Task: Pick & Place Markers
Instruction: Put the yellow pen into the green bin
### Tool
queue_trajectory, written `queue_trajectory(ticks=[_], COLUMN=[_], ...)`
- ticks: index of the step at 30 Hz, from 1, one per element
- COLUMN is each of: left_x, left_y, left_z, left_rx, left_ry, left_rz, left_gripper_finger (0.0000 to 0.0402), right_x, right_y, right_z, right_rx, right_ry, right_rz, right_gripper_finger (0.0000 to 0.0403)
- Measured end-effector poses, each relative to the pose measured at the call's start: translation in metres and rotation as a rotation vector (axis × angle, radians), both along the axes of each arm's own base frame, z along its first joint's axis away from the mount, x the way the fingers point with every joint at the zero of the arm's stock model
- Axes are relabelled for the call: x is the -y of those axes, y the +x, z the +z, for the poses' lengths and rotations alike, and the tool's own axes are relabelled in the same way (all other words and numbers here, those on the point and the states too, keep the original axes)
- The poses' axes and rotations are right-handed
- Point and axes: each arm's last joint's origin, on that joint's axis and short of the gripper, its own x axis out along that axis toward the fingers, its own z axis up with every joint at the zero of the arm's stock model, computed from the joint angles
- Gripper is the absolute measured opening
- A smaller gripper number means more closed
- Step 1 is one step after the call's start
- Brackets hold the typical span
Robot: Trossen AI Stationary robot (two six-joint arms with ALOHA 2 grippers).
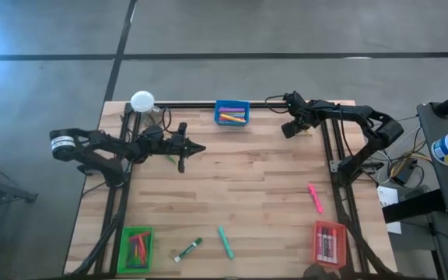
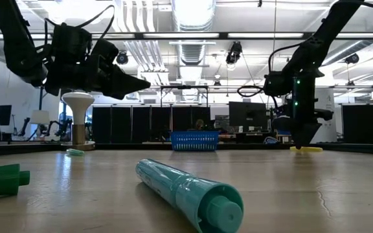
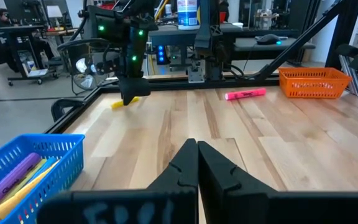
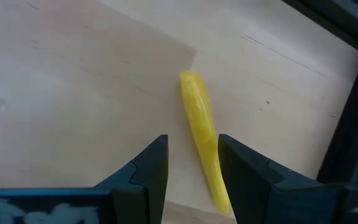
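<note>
Right gripper (image 4: 191, 171) hangs low over the table's far right corner, fingers parted and gripping nothing, yellow marker (image 4: 202, 134) lying on the wood between them. Left gripper (image 3: 196, 163) clenched empty, waiting mid-left. Marker looks light, stiff, slick and likely to roll; pinch mid-barrel, across its width.

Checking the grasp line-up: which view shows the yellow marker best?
The right wrist view: the yellow marker lies on the wood between the right gripper's open jaws. Low and left wrist views show only slivers; the high view hides it.
</note>
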Motion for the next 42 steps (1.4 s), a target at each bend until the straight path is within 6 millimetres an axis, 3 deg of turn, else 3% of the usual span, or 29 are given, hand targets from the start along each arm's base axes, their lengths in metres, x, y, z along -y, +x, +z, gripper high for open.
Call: queue_trajectory(ticks=[11, 16, 27, 37, 42], left_x=[0.000, 0.000, 0.000, 0.000, 0.000], left_y=[0.000, 0.000, 0.000, 0.000, 0.000], left_z=[0.000, 0.000, 0.000, -0.001, -0.001], left_rx=[0.000, 0.000, -0.003, -0.014, -0.012], left_ry=[0.000, 0.000, -0.001, -0.007, -0.004], left_rz=[0.000, 0.000, 0.000, 0.000, 0.000], left_gripper_finger=[0.0000, 0.0000, 0.0000, 0.0000, 0.0000], right_x=[-0.002, -0.002, -0.008, -0.017, -0.034], right_y=[0.001, 0.010, 0.011, 0.023, 0.028], right_z=[0.002, 0.008, 0.003, -0.007, -0.001], right_rx=[0.034, 0.188, 0.172, 0.110, 0.113], right_ry=[0.052, 0.168, 0.155, 0.156, 0.153], right_rz=[0.002, 0.042, 0.025, 0.145, 0.233], right_gripper_finger=[0.0132, 0.0132, 0.0126, 0.0078, 0.0042])
